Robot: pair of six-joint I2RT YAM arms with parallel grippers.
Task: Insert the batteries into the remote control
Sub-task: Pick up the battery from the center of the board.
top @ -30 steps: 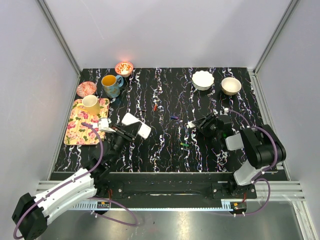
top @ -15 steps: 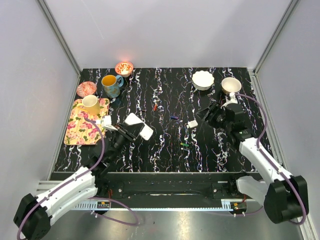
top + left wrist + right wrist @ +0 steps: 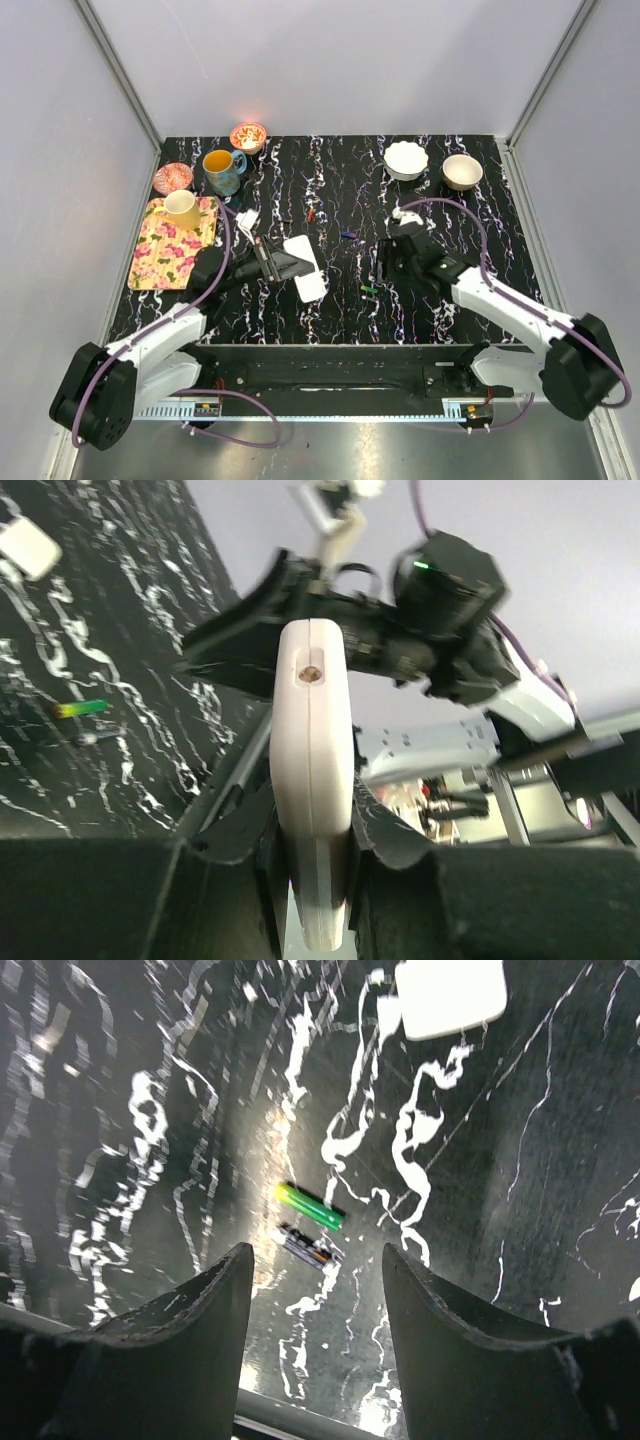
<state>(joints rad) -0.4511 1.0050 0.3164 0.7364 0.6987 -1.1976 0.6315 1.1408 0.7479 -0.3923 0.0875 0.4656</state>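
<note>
Step in hand, as judged: pick up a battery with the right hand while the left presents the handset.

- The left hand [image 3: 283, 263] is clamped on the remote control [image 3: 306, 266], raised off the bench [image 3: 470, 230] left of centre; in the left wrist view it sits edge-on between the fingers.
- The right hand [image 3: 318, 1260] stands wide with nothing between its fingers, directly above a green battery [image 3: 310, 1206] and a dark battery [image 3: 310, 1247]; the two lie close together on the bench.
- A small white flat piece [image 3: 450, 995] lies further off, probably the battery cover.

Procedure: select one battery only; align the fingers across its short axis; descend so that the neighbouring cell is not nudged; grip at mid-length, so that either end can be seated. Whether the compartment faces the right hand cannot be told.
</note>
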